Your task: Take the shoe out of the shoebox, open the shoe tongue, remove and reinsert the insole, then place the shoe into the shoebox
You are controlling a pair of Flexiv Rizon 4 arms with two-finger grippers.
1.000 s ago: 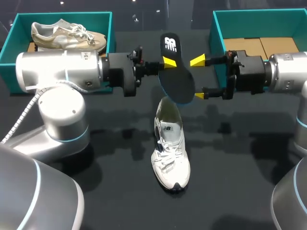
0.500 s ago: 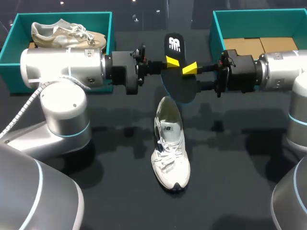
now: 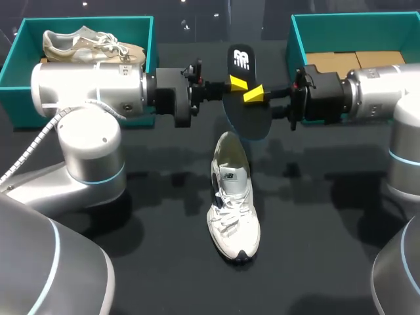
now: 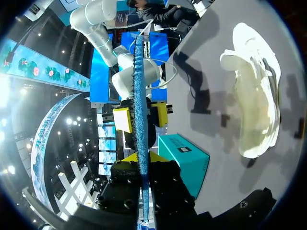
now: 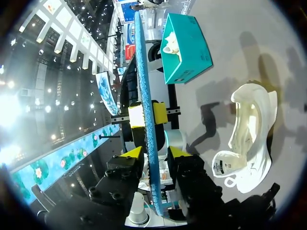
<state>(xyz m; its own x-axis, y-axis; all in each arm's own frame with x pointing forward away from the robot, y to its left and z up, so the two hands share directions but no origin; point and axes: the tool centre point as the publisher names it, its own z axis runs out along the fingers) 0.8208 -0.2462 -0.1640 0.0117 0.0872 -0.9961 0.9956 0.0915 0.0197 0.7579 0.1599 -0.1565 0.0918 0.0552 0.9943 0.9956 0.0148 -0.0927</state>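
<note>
- Plainly, the insole (image 3: 249, 121) hangs in the air above and just behind the heel of the white shoe (image 3: 233, 197). It stands on edge between the two arms. The shoe lies unheld on the table, its mouth open toward the insole.
- The left gripper (image 3: 236, 84) is clamped on the insole, a yellow tip pressed to each face.
- The right gripper (image 3: 252, 95) straddles the insole slightly nearer the shoe. Its fingers (image 5: 131, 153) stand narrow, with a thin gap visible on each side, so it does not hold the insole yet.
- If the left lets go before the right closes, the insole would likely drop and land beside the shoe or flat across its mouth.
- If both arms clamp and then pull in different directions, the soft insole could bend, twist or slip out.
- The two sets of tips sit almost touching, so a small misjudged approach could knock them together.
- At reinsertion the loose shoe may slide or tip when the insole pushes into it.
- Far left of the shoe and behind it, a teal shoebox (image 3: 20, 39) holds a beige shoe (image 3: 92, 46), and the left arm's body lies between.
- Far right of the shoe and behind it, a second teal box (image 3: 298, 33) holds cardboard (image 3: 341, 64).
- Nothing lies between the insole and the shoe.
</note>
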